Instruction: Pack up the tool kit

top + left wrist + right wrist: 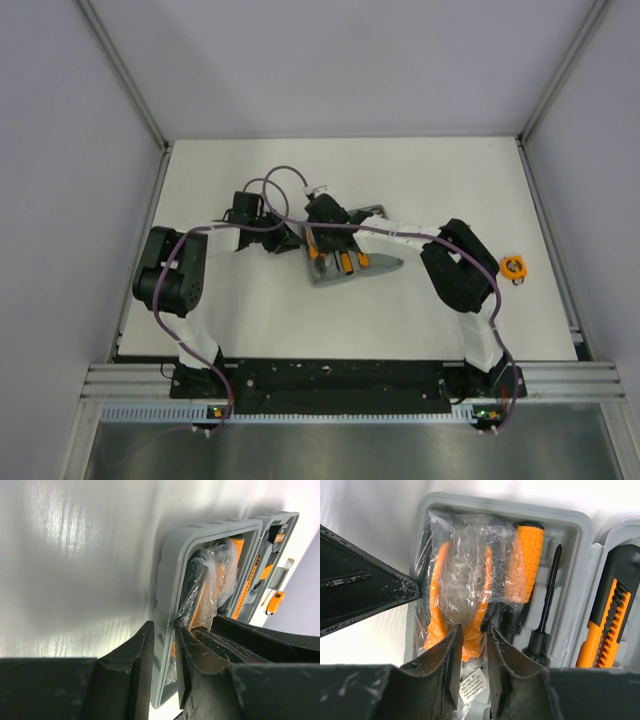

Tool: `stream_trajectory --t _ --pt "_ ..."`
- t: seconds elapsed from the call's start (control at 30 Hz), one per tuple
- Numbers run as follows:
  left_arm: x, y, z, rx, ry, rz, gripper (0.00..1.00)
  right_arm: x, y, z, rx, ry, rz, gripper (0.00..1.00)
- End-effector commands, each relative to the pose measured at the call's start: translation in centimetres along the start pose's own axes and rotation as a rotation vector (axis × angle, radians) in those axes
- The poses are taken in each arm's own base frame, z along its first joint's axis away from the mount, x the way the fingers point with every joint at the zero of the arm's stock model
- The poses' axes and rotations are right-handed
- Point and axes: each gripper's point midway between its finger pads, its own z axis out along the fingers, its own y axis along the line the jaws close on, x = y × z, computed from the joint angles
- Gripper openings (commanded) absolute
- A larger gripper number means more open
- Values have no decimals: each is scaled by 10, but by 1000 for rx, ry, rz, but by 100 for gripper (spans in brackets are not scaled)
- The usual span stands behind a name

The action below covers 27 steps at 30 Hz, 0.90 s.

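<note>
Steady case (pixel 169 570) by its near wall, clenched in left pincer (pixel 164 632). With right pincer (pixel 474 630), grasping bagged pliers (pixel 438 595) inside case, press flat into moulded slot; tuck bag (pixel 465 535) below rim. Farther, well right of case on bench (pixel 300 330): tape measure (pixel 514 266), not yet packed.

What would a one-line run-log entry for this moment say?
left jaws: on case wall | right jaws: around bagged pliers in case | screwdriver, knife: slotted | tape measure: out, on table

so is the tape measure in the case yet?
No, the tape measure lies on the table, well apart from the case.
</note>
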Motion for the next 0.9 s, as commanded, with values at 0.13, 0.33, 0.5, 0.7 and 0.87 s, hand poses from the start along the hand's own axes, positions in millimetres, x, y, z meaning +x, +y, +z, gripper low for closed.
stream_trajectory --t 0.13,0.33,0.5,0.7,0.87 --pt "13 32 11 -163 42 20 33 -6 -4 9 0 -19 19 15" --pt "15 36 11 -187 48 19 34 2 -3 8 -16 -2 34 13" --pt "4 13 -1 -140 11 43 40 -45 2 -20 -22 -115 14 23" --pt "-21 -27 -29 -66 -87 80 58 -86 12 -48 -61 -206 -10 32" --pt "-40 -31 -40 -72 -145 74 60 -86 23 -37 -103 -186 -54 31"
